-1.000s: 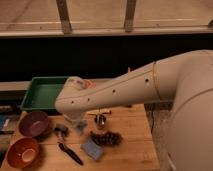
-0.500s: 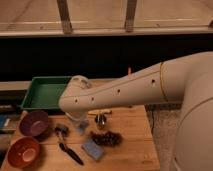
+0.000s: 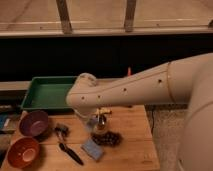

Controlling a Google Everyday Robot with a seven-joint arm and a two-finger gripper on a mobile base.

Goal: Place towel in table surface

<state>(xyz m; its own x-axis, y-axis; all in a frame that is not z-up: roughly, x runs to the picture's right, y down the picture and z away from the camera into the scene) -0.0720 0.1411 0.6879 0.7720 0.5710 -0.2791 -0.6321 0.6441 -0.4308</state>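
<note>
Gripper (image 3: pixel 101 120) hangs low over the middle of the wooden table (image 3: pixel 130 145), under the bulky white arm (image 3: pixel 135 90). It is shut; the arm's elbow hides most of it, only a dark metallic bit with a yellowish spot shows. Whether it touches anything is unclear.

No readable labels, brands or writing anywhere.

Towel (image 3: pixel 92 148): a small bluish folded square lying flat on the table near the front edge, left of centre, apart from the gripper. Just beside it to the right, a dark lumpy cluster (image 3: pixel 107 138), too blurred to identify, sits right under the gripper. A black-handled utensil (image 3: pixel 70 153) lies diagonally toward the front edge, left of the towel. A small grey item (image 3: pixel 62 130) behind it is hard to make out.

Purple bowl (image 3: pixel 34 123) at the left edge, orange-brown bowl (image 3: pixel 22 152) at the front left corner. Green tray (image 3: pixel 47 93) sits at the back left corner, its right part hidden behind the arm. Robot arm hides the back part of the table's right side.
</note>
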